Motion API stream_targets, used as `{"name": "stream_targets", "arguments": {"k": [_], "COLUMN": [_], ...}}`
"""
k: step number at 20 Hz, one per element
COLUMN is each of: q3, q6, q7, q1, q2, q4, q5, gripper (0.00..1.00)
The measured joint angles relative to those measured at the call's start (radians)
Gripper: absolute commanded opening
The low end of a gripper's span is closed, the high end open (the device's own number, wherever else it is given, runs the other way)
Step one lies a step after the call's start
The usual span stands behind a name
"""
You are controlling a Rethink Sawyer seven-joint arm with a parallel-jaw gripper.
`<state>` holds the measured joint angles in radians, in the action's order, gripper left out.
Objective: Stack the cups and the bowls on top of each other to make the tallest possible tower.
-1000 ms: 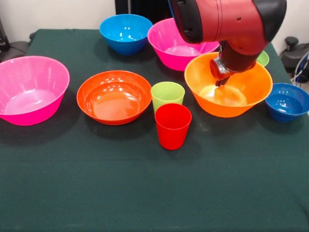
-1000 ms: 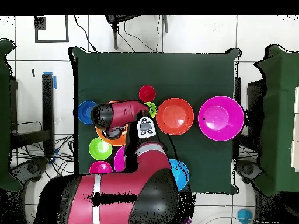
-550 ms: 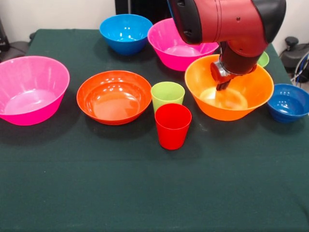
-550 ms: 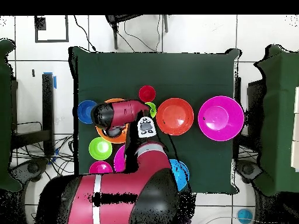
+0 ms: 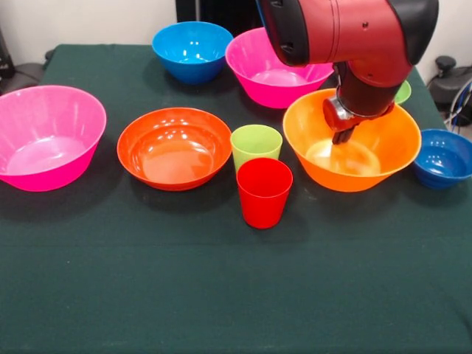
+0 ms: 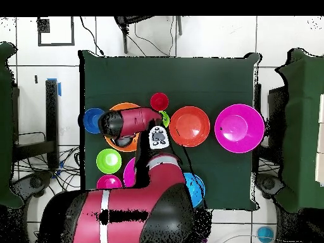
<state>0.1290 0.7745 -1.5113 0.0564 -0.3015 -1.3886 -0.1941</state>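
The big orange bowl (image 5: 369,166) stands right of centre, and my gripper (image 5: 341,135) reaches down inside it near its far wall; the arm hides that rim. The gripper does not grip the bowl. The lime green cup (image 5: 256,145) and the red cup (image 5: 264,192) stand upright just left of the orange bowl. Overhead, the arm's head covers most of the orange bowl (image 6: 124,107). The red cup (image 6: 159,100) and the green cup (image 6: 165,116) sit beside it. No tower stands; every piece rests singly on the cloth.
On the green cloth are a red-orange bowl (image 5: 175,147), a big pink bowl (image 5: 48,136) at left, another pink bowl (image 5: 273,70) and a light blue bowl (image 5: 192,50) at the back. A dark blue bowl (image 5: 442,156) and a green bowl (image 5: 403,90) sit at right.
The orange bowl has slid a little toward the table's front and right, close to the dark blue bowl, with the gripper moving along inside it. The dark blue bowl has also shifted a little to the right. Everything else has stayed put.
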Motion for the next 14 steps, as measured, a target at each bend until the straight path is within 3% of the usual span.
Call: {"name": "stream_targets", "arguments": {"k": [14], "q3": [-0.002], "q6": [-0.041], "q7": [0.0], "q1": [-0.001], "q2": [0.008], "q4": [0.054], "q5": [0.0], "gripper": [0.0]}}
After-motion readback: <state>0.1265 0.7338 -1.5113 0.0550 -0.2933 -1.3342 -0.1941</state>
